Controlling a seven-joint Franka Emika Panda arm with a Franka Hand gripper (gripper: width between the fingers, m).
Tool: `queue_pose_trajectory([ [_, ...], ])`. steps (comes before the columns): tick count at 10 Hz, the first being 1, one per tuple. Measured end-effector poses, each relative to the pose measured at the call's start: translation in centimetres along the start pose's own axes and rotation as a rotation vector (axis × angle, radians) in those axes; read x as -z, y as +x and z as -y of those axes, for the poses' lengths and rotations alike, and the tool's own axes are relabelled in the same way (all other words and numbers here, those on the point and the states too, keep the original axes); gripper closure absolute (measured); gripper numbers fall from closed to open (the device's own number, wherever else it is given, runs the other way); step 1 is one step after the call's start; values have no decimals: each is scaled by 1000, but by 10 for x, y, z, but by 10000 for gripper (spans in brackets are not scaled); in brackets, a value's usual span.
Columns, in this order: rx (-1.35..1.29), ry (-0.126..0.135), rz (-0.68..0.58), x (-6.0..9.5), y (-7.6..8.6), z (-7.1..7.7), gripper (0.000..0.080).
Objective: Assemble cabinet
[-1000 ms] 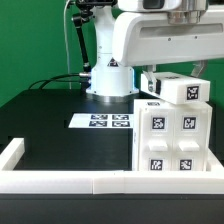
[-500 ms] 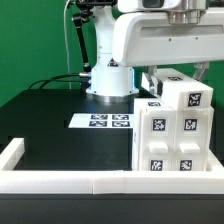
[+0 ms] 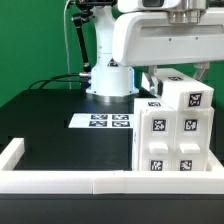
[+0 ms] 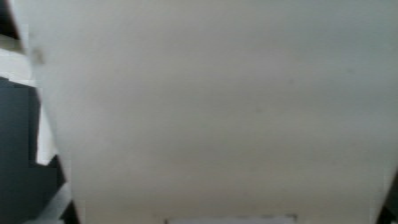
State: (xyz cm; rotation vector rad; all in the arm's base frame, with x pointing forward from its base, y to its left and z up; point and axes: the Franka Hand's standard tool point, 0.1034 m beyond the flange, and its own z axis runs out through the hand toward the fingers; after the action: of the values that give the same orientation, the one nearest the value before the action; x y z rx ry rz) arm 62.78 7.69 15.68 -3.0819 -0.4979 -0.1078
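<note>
Cabinet point(image 3: 172, 140) stands on the black surface point(image 3: 60, 140) at the exterior view's right, its tagged front toward the camera and its top just under the arm point(image 3: 165, 40). Fingers point(image 3: 150, 80) are closed on a white tagged box at the cabinet's top. The wrist view shows mostly white panel.

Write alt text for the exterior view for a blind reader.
A large white plastic cabinet box with square black-and-white tags stands on a black table at the exterior view's right, below a white robot arm. A flat white marker board lies near the arm's base; a low white wall lines the table's near edge.
</note>
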Motion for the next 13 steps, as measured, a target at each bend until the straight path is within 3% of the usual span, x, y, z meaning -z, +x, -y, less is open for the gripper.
queue_pose_trajectory([
  [4,-151,1,-3,0,0,0,243],
  [8,-452,6,-57,-5,-18,5,253],
  [13,-773,28,-78,-6,-16,12,253],
])
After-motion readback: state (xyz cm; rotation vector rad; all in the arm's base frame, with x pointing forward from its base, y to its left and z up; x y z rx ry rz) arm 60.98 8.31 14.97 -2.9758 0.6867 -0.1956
